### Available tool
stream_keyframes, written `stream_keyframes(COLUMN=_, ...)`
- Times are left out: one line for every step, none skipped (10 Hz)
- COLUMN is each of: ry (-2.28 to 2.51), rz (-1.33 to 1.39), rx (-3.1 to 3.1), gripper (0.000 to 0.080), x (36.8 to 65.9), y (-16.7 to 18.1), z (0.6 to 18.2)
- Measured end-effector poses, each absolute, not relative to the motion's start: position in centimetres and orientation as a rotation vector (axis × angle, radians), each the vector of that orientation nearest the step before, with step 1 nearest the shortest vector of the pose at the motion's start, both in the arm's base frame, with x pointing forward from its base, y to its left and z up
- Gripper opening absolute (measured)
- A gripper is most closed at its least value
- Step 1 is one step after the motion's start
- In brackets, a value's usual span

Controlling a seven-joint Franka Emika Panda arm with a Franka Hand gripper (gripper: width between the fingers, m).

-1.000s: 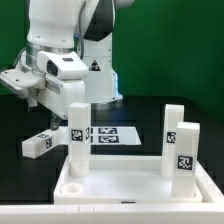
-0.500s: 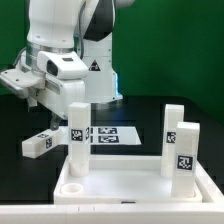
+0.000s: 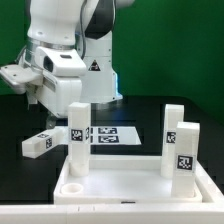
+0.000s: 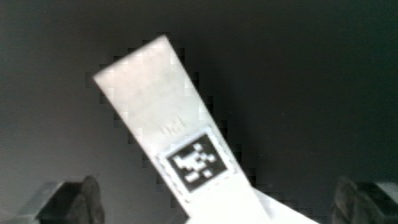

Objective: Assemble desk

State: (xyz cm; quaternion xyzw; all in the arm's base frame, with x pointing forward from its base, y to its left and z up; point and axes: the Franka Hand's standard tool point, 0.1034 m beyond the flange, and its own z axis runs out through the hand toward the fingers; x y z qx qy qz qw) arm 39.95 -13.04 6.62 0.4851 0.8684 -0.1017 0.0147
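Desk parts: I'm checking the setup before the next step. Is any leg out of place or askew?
Yes. One leg lies flat on the black table, apart from the panel, while three legs stand upright on it. The open gripper hangs above that loose leg.

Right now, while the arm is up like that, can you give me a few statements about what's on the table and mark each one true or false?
1. Three legs stand upright in the square panel. True: one leg on the exterior view's left, two on its right.
2. The fourth leg is clamped in the gripper. False: it lies loose on the black table, and the open gripper holds nothing.
3. The wrist view looks down on a tagged leg. True.
4. The marker board has been lifted off the table. False: it lies flat behind the panel.
5. The legs are plain, with no markings. False: each carries a black-and-white square tag.
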Motion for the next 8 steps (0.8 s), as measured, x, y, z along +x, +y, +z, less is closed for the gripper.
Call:
stream_keyframes(ry=2.603, rz=-0.311, rx=1.643, gripper=0.0648, x=40.4, y=-13.3, z=7.1)
stream_keyframes(ry=2.377, rz=-0.309, rx=1.925, gripper=0.0648, x=40.5, y=-13.3, z=7.3)
stream_keyframes(ry=2.334, rz=-0.316, rx=1.975, gripper=0.0648, x=40.5, y=-13.3, z=7.1)
stream_keyframes(ry=2.283, rz=-0.313, rx=2.03, gripper=0.0648, x=40.4, y=-13.3, z=7.0)
stream_keyframes(ry=2.189, rz=-0.307, rx=2.121, gripper=0.0648, x=40.4, y=-13.2, z=7.0)
stream_keyframes(ry=2.1, rz=-0.299, rx=2.199, gripper=0.0648, x=40.6, y=-13.3, z=7.1)
stream_keyframes(ry=1.927, rz=-0.321, rx=2.357, gripper=0.0648, x=40.9, y=-14.0, z=7.5)
stream_keyframes(ry=1.728, rz=-0.348, rx=2.496, gripper=0.0648, x=41.8, y=-14.5, z=7.8)
